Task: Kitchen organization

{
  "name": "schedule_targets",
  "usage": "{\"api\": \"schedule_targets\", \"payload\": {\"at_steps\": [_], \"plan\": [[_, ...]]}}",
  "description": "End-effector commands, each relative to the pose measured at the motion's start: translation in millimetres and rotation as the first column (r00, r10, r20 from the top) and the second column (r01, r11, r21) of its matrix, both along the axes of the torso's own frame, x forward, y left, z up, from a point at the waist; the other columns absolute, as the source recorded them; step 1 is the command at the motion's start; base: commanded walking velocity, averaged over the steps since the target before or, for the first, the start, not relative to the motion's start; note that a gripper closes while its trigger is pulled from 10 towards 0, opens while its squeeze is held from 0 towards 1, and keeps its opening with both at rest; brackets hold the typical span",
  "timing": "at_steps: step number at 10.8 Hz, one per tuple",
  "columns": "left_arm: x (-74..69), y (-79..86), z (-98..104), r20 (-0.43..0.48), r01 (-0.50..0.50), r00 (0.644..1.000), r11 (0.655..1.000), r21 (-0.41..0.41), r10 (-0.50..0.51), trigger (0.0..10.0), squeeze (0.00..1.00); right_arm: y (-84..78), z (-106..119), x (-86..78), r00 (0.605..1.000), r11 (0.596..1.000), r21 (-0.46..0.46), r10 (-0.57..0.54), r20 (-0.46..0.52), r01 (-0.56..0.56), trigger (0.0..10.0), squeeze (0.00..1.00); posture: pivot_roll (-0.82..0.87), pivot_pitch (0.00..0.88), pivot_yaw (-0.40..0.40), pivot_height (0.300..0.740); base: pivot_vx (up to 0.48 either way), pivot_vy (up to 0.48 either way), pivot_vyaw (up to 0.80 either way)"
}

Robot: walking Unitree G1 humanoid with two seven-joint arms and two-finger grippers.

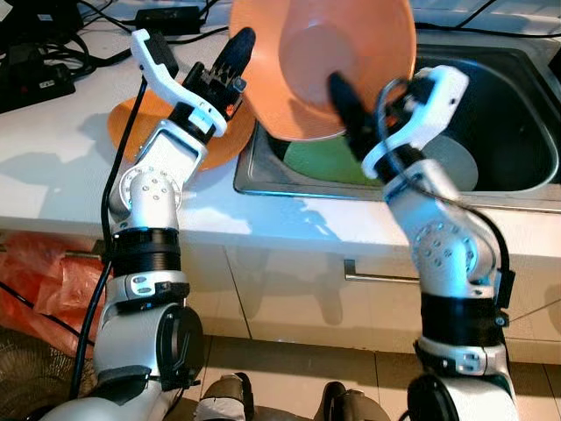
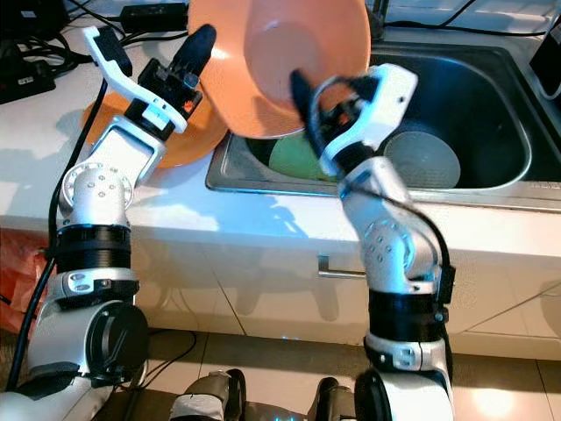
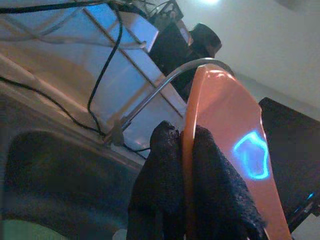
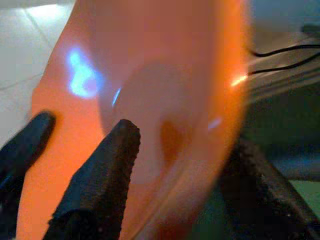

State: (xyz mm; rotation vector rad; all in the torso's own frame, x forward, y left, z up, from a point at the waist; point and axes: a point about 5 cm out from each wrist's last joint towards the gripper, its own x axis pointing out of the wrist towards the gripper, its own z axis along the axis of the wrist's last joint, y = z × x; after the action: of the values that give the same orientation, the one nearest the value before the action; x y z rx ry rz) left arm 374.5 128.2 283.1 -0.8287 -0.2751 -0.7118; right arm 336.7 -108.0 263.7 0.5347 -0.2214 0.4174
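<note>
Left eye view: the right gripper (image 1: pixel 344 103) is raised over the near left corner of the steel sink (image 1: pixel 517 114) and has its open fingers around the lower rim of a large orange bowl (image 1: pixel 324 61), one black finger lying across the bowl's inside. The bowl is tilted, its hollow facing the camera, held above the sink's left edge. The left gripper (image 1: pixel 238 54) reaches up at the bowl's left rim, its fingers narrow and closed on that rim. Below and behind the left gripper an orange plate (image 1: pixel 131 123) lies flat on the white counter (image 1: pixel 53 149). Under the bowl, inside the sink, sits a green dish (image 1: pixel 320 162), with a round grey dish (image 1: pixel 451 162) to the right gripper's right.

Right eye view: the same scene; black cables (image 2: pixel 35 53) lie on the counter beyond the left gripper.

Left wrist view: the two black fingertips (image 3: pixel 165 170) pinch the orange rim between them, one on each face. Beyond them a curved metal tap (image 3: pixel 165 87) rises over the dark sink basin.

Right wrist view: one finger (image 4: pixel 100 175) is in front of the bowl's inner face, the other (image 4: pixel 265 185) sits behind the wall, spread wide apart, with the bowl not clamped between them. A third black finger (image 4: pixel 22 145) touches the far rim.
</note>
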Motion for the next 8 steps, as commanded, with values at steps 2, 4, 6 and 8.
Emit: {"api": "schedule_targets", "payload": {"at_steps": [2,4,6,8], "plan": [[-6.4,-4.8,8,0.04,0.046,0.998,0.999,0.002,-0.047,0.0,0.0,-11.0,-7,7.8,0.994,0.997,0.037,-0.069,-0.089,0.072,0.0,0.0,0.13,0.133,0.051,0.74,0.0,0.0,0.0],[-7.4,-5.1,8,0.042,0.052,0.998,0.999,0.005,-0.052,0.0,0.0,-15.9,-11,11.1,0.984,0.99,0.073,-0.106,-0.144,0.117,0.0,0.0,0.13,0.133,0.054,0.74,0.0,0.0,0.0],[-7.5,-5.8,8,0.042,0.054,0.998,0.999,0.004,-0.054,0.0,0.0,-25.4,-19,15.2,0.962,0.976,0.127,-0.142,-0.232,0.175,0.0,0.0,0.13,0.137,0.053,0.74,0.0,0.0,0.0],[-7.2,-4.9,9,0.042,0.052,0.998,0.999,0.001,-0.052,0.0,0.0,-29.4,-25,17.7,0.942,0.965,0.159,-0.154,-0.297,0.207,0.0,0.0,0.13,0.14,0.052,0.74,0.0,0.0,0.0]]}}
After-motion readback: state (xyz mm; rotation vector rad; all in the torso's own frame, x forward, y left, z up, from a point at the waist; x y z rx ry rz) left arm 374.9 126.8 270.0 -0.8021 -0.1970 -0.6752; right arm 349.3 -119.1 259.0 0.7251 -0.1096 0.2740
